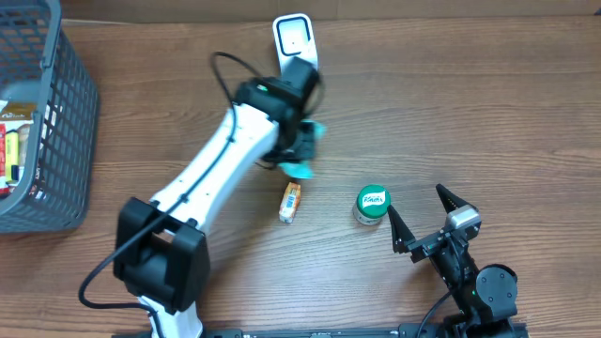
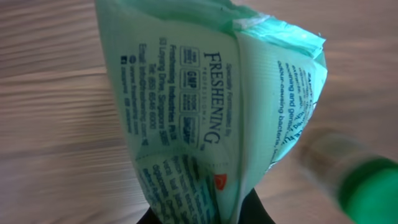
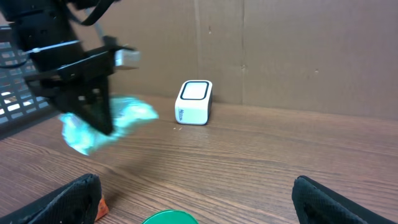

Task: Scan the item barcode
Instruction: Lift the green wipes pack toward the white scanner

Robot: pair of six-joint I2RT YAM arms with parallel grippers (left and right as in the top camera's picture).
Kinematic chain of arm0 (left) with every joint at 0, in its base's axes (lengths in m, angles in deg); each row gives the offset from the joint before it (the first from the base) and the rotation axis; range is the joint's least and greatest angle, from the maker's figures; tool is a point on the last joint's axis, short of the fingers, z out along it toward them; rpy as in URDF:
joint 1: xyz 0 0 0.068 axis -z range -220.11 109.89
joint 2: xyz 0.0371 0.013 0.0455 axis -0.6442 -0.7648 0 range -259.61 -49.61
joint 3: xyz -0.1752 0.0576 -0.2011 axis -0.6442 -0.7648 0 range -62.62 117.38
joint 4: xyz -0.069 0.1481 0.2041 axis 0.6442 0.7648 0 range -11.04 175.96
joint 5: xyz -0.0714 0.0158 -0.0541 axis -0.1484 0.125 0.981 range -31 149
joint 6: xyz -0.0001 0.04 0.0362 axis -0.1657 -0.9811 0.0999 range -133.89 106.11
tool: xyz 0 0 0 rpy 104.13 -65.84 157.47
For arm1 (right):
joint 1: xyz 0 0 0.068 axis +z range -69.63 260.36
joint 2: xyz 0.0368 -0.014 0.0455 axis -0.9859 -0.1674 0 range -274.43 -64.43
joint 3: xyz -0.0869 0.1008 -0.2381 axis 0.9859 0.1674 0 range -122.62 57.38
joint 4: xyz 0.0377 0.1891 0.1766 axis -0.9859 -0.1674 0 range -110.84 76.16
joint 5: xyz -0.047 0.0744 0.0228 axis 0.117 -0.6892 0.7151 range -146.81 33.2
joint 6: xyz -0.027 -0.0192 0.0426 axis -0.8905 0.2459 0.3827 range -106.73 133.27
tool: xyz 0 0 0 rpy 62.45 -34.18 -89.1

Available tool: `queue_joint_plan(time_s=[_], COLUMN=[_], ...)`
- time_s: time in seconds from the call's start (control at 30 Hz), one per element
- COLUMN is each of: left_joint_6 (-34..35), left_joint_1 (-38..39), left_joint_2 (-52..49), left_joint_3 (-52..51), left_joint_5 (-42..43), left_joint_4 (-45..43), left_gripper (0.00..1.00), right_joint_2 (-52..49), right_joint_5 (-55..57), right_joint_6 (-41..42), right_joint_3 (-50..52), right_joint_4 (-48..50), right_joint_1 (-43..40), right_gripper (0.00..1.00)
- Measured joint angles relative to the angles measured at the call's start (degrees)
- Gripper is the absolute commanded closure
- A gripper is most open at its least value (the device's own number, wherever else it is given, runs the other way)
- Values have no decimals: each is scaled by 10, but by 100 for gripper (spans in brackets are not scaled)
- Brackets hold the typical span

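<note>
Green wipes packet hangs pinched between the closed fingers of the left gripper, held above the wooden table near the white scanner. Its printed face fills the left wrist view. A barcode may sit near the lower edge, but the print there is too blurred to tell. The right gripper rests empty, its fingers spread wide, beside a green-lidded jar. A small orange packet lies on the table near the jar.

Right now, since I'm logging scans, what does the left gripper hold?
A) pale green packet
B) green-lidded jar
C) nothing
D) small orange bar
A: the left gripper is shut on the pale green packet, while the green-lidded jar and small orange bar sit apart on the table.
</note>
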Motion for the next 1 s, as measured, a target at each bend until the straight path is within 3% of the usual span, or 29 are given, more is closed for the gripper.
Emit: queue_joint_plan(time_s=[0.23, 1.0], left_joint_6=[-11, -32], left_joint_1=[-71, -70], left_joint_2=[2, 3], left_joint_3=[-19, -206], left_joint_5=[-53, -111], left_joint_4=[3, -135], left_gripper=[96, 94], right_joint_2=[0, 0], right_joint_5=[0, 0], right_joint_6=[0, 0], right_joint_3=[0, 0], right_joint_4=[0, 0], right_joint_1=[0, 0], right_gripper=[0, 0])
